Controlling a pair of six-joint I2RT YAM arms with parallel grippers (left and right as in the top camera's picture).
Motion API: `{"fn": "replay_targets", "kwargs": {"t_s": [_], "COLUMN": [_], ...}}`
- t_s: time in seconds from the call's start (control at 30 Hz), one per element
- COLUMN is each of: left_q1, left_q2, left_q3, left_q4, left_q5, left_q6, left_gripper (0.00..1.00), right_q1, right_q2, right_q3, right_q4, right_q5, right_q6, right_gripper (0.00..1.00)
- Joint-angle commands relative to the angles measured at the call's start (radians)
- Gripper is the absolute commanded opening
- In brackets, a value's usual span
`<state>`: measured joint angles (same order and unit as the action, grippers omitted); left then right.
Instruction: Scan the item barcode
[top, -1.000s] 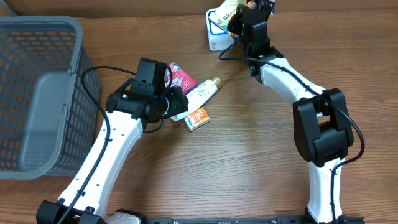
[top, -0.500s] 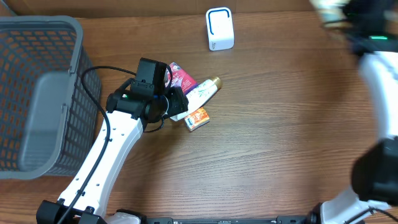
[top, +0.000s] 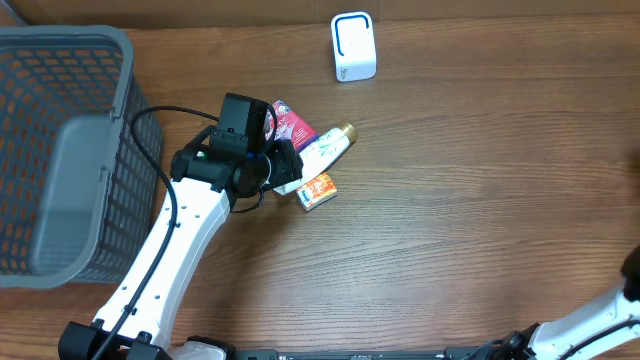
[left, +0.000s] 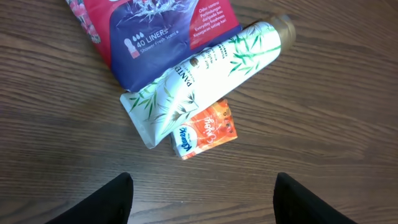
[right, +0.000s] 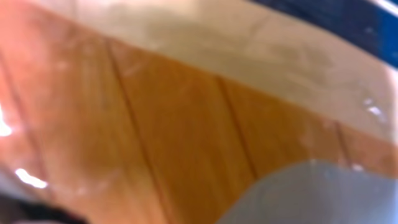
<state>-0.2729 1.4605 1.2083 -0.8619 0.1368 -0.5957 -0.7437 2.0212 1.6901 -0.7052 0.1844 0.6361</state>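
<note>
Left fingers (left: 118, 202) released and empty over three packaged items; right fingers unreadable.
A grey plastic mesh basket (top: 70, 38) sits at the left of the wooden tabletop (top: 450, 200). Just ahead of the spread left fingers lie a red-and-blue liner pack (left: 155, 43), a white bamboo-print tube with a gold cap (left: 199, 87) overlapping its edge, and a small orange tissue packet (left: 205, 130) touching the tube. A white box scanner with a blue outline (top: 353, 45) stands well apart, farther back. The right wrist view is blurred, so the state of the right fingers cannot be told.

The tube (left: 205, 81) lies between liner pack (left: 155, 37) and tissue pack (left: 203, 130), seemingly touching both.
</note>
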Motion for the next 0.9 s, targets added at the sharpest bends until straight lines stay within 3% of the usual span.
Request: {"fn": "replay_targets", "kwargs": {"t_s": [0.0,0.07,0.17,0.3,0.57,0.73,0.87], "left_q1": [0.004,0.004,0.004,0.004,0.004,0.005,0.006], "left_q2": [0.004,0.004,0.004,0.004,0.004,0.004,0.004], "left_q3": [0.0,0.0,0.0,0.0,0.0,0.0,0.0], "left_q4": [-0.003,-0.002,0.002,0.006,-0.001,-0.001,0.0], "left_q5": [-0.014,-0.014,-0.014,-0.014,-0.014,-0.027,-0.156], "left_q6": [-0.003,-0.003,-0.003,-0.003,-0.003,-0.017,-0.13], "left_gripper": [0.65,0.65,0.65,0.67,0.71,0.68,0.66], "right_q1": [-0.03,-0.048,-0.055,-0.055,-0.017,0.094,0.269], "right_q2": [0.043,0.051,0.037,-0.013,-0.161,-0.173,-0.172], "right_q3": [-0.006,-0.006,0.017,0.086,0.158,0.15,0.116], "right_q4": [0.024,0.027,0.022,-0.032,-0.099,-0.223,-0.304], "right_q5": [-0.048,-0.048,-0.048,-0.105,-0.581,-0.976,-0.975], "right_q6": [-0.069,-0.079,-0.156,-0.156,-0.155,-0.231,-0.344], "right_gripper": [0.4,0.99,1.0,1.0,1.0,1.0,1.0]}}
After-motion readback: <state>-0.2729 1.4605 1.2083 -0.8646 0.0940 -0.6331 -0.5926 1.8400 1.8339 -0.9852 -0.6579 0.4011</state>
